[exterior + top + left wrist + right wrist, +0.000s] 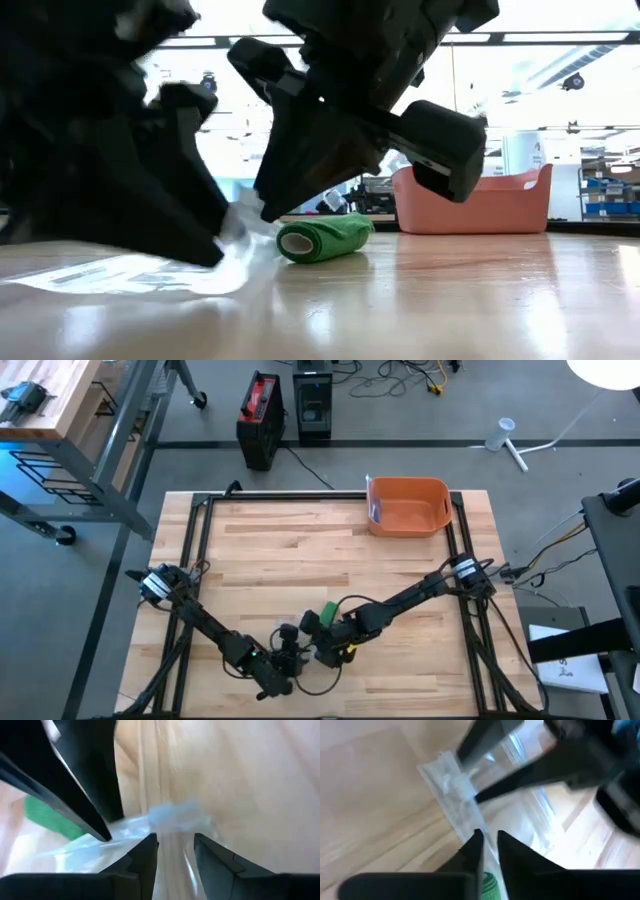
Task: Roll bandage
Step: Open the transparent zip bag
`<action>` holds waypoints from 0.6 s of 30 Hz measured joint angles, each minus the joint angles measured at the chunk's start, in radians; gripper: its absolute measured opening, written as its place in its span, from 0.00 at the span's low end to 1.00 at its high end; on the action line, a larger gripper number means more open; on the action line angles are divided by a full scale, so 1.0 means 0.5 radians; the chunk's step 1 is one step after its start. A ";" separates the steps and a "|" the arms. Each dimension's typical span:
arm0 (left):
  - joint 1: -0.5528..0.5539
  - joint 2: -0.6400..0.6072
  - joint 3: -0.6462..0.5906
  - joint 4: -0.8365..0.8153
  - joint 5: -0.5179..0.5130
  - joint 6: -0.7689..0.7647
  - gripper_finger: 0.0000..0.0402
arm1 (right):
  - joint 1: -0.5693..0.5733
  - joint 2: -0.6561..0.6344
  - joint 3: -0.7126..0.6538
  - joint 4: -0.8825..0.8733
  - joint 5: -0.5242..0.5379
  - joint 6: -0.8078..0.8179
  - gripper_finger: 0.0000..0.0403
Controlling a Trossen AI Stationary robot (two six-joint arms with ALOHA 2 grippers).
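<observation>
Green bandage roll (325, 238) lies on its side near table (330, 550) middle, long axis slanting toward orange bin (408, 506), beside clear wrapper (130, 272); right gripper (488, 840) pinches wrapper, left gripper (175, 851) slightly open astride it.

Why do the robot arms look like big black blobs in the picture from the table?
In the low view the bright lights behind turn the close claws into dark shapes, while the green roll shows clearly; the table shines with glare. In the left wrist view the clear wrapper is smeared by blur.
</observation>
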 joint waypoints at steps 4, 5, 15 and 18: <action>-0.046 -0.077 0.000 -0.069 -0.046 -0.117 0.32 | -0.001 0.000 0.000 -0.032 0.021 0.054 0.01; -0.059 -0.111 0.002 -0.095 -0.050 -0.177 0.32 | 0.000 -0.003 0.000 -0.046 0.032 0.073 0.01; -0.204 -0.473 0.082 -0.463 -0.109 -0.872 0.31 | 0.007 -0.225 0.014 -0.266 0.183 0.503 0.00; -0.207 -0.532 0.084 -0.460 -0.387 -0.933 0.30 | -0.003 -0.295 0.014 -0.333 0.189 0.665 0.00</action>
